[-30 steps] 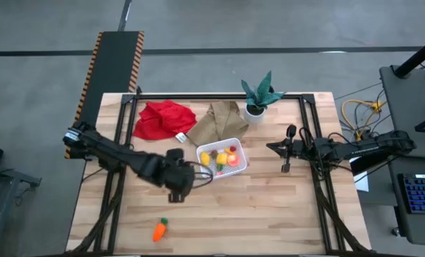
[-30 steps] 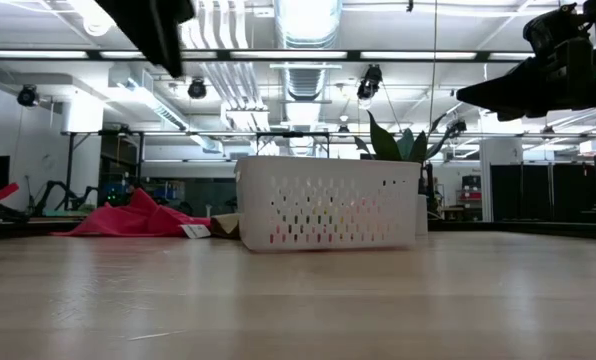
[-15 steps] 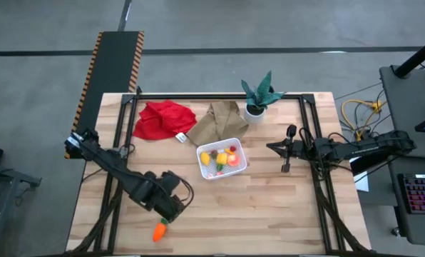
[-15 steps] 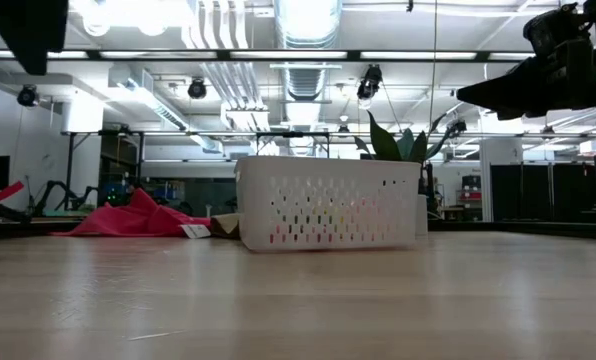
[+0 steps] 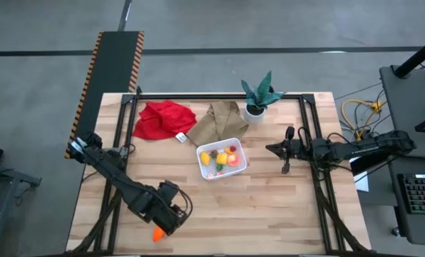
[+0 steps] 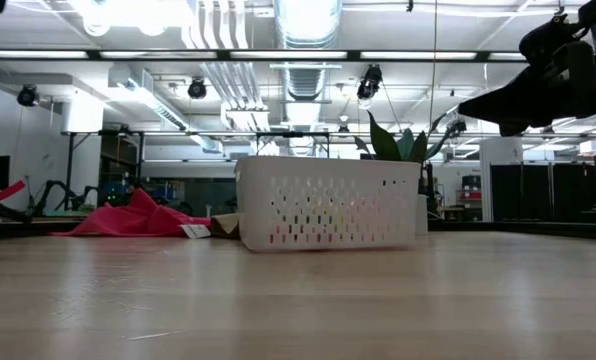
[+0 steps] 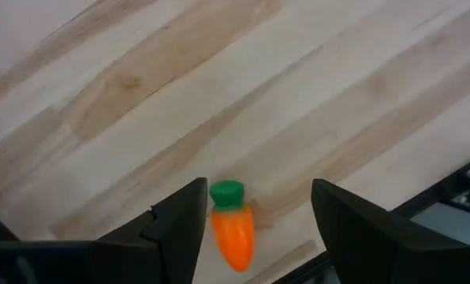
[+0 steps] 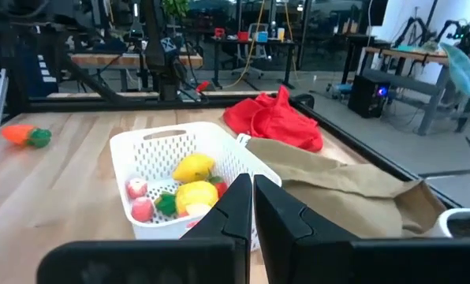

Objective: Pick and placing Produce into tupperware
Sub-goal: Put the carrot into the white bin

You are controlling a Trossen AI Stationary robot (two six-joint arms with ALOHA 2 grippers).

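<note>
The left gripper (image 7: 255, 229) hovered well above the near-left part of the light wooden desk (image 5: 269, 207), jaws spread apart with the little orange toy carrot with a green top (image 7: 232, 225) lying well below them, not gripped. Behind it lay a crumpled red cloth (image 5: 164, 118) and a tan cloth. Mid-desk, the white perforated plastic basket (image 5: 239, 149) held yellow, orange and red toy produce (image 8: 186, 192). Over on the right, the right gripper (image 5: 287, 149) hovered beside the basket, jaws pressed together.

One carrot (image 5: 156, 234) — near the table's (image 5: 269, 214) front edge; one tupperware (image 5: 222, 158), one potted plant (image 5: 259, 95), two cloths.
</note>
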